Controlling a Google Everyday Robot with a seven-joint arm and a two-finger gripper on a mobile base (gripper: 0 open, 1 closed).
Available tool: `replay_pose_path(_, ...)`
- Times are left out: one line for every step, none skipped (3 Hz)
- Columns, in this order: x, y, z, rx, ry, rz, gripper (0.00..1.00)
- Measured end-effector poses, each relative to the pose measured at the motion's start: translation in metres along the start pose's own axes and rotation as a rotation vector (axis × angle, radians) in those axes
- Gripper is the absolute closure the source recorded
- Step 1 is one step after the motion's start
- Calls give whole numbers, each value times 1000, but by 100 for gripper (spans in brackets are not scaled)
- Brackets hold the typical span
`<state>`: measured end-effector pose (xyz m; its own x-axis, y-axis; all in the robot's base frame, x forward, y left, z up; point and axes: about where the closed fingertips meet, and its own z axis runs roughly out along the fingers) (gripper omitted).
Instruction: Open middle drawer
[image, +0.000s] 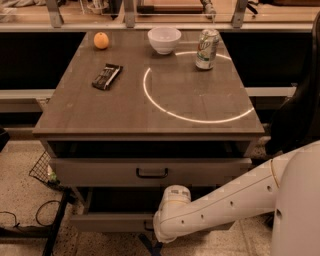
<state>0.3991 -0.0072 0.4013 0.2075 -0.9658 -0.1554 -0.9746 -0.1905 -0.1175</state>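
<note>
Pulling the middle drawer outward looks to be the step in hand. Its front already stands forward of the table frame, and a band of dark interior shows behind it. The white arm reaches in from the right, low and near, and its rounded wrist sits against the right part of that drawer front. It covers most of the small dark handle, of which only a sliver shows at the wrist's left edge. The end effector hangs below the wrist at the near edge of the view as a dark shape, just under the drawer front. Whether it is wide, narrow or holding the handle I cannot tell.

By my judgement the drawer is partly open, not fully. The next move calls for a straight draw toward the near side, kept level and in line with the runners so the front does not skew or jam. That supposes a hold on the handle, which is hidden here.

The middle drawer has a low, flat grey-beige front and lies second from the top. It sits below the taller top drawer, whose larger dark pull is in plain view and which itself stands slightly forward.
</note>
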Motion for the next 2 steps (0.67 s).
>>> replay_pose_path(0,21,-2,1,11,5,100)
replay_pose_path(0,27,-3,2,16,6,100)
